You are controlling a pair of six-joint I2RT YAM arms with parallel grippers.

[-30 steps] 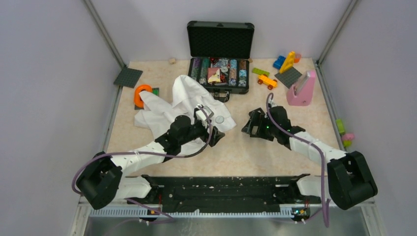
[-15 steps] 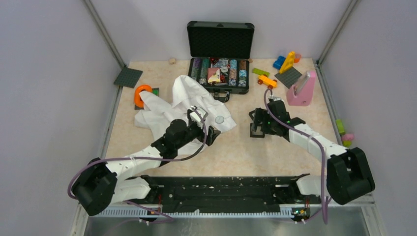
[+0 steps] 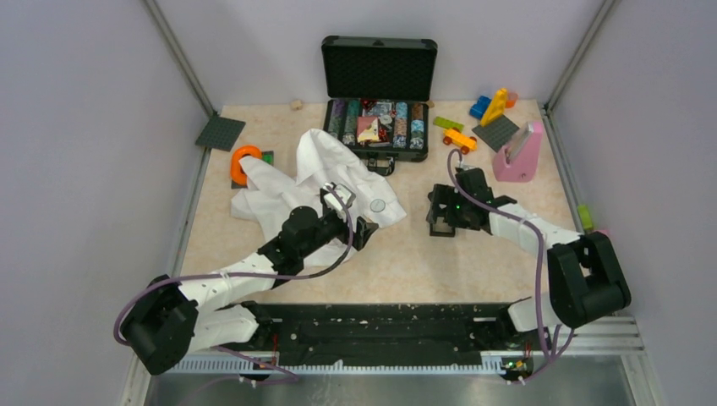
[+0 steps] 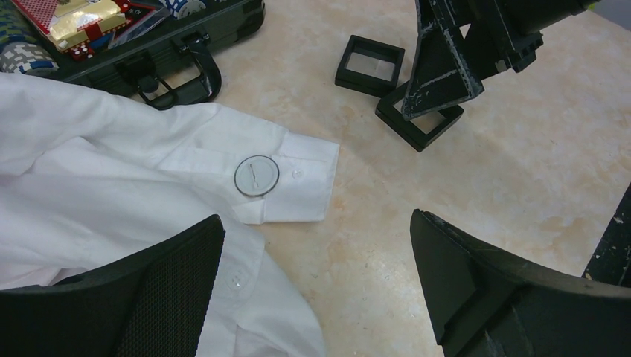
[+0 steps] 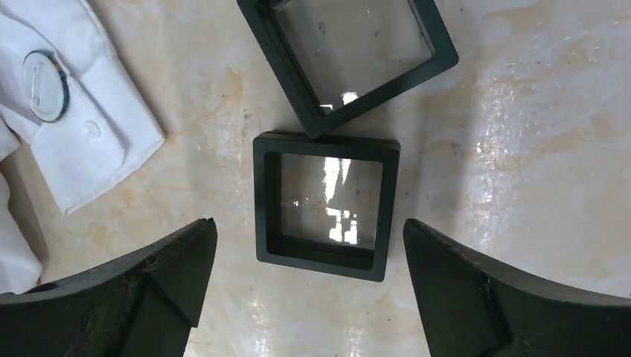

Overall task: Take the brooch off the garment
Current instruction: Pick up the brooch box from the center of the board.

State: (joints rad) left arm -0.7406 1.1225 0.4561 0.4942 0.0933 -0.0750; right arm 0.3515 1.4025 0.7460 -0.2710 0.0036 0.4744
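The beige marbled table [image 3: 406,262] carries a crumpled white cloth shirt [image 3: 287,182] left of centre. An open black hard case [image 3: 378,127] sits at the far edge. Two black square frames with clear panes [image 5: 327,204] lie right of centre, touching. An orange plastic ring [image 3: 245,162] lies near the left edge, and coloured plastic toy bricks [image 3: 495,106] lie by the far right corner.

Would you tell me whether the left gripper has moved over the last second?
Yes: the left gripper drew back slightly leftward, away from the brooch on the cuff.

You've an open black case [image 3: 378,85] at the table's [image 3: 406,262] far edge, toy blocks [image 3: 495,106] near its far-right corner, and two touching black frames [image 5: 268,201] mid-table.
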